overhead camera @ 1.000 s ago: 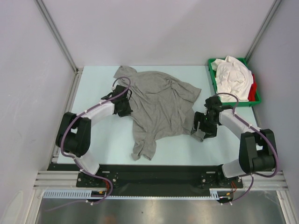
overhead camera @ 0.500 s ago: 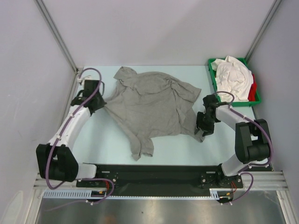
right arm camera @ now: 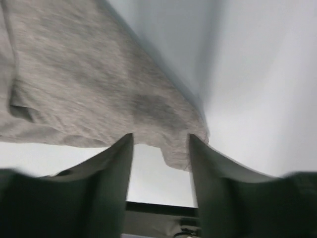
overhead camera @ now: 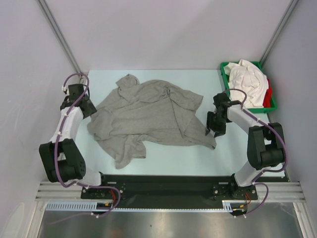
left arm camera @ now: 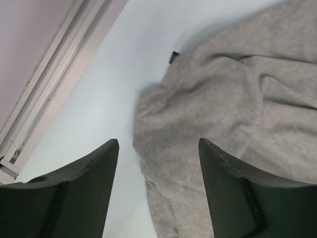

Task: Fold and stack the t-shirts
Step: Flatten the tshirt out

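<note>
Pale table (overhead camera: 173, 159), rumpled heather-grey t-shirt (overhead camera: 148, 113) outspread.

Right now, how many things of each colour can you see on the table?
grey shirt: 1
white heap: 1 (the shirts in it can't be counted)
red cloth: 1
green tray: 1
Total: 4

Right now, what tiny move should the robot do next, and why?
Probably move the open right gripper left, in over the grey t-shirt, away from its corner. The shirt lies wrinkled, and the left gripper is open, holding nothing.
</note>
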